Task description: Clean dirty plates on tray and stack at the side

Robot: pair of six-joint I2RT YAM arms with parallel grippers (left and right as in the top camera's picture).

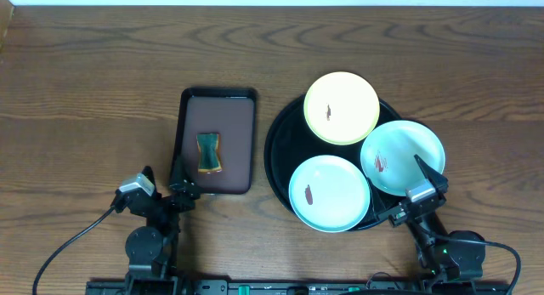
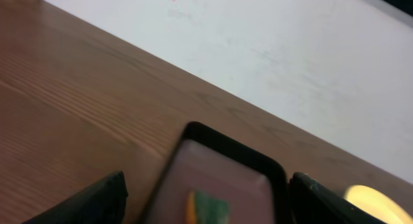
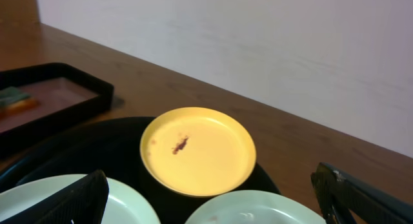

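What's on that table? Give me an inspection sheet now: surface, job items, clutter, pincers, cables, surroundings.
Surface: brown wood-grain table.
Job's things: round black tray holds the yellow plate, near mint plate and right mint plate; each has a reddish smear; none stacked aside.
Clutter: rectangular brown tray left of it, sponge inside.
Pincers: left pincer open at the rectangular tray's near edge; right pincer open at the round tray's near-right edge; both empty.
Cables: black cable beside left arm, another beside right.
Surroundings: pale wall behind.

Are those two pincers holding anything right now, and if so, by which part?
Nothing is held: the left pincer and the right pincer are both open and empty.
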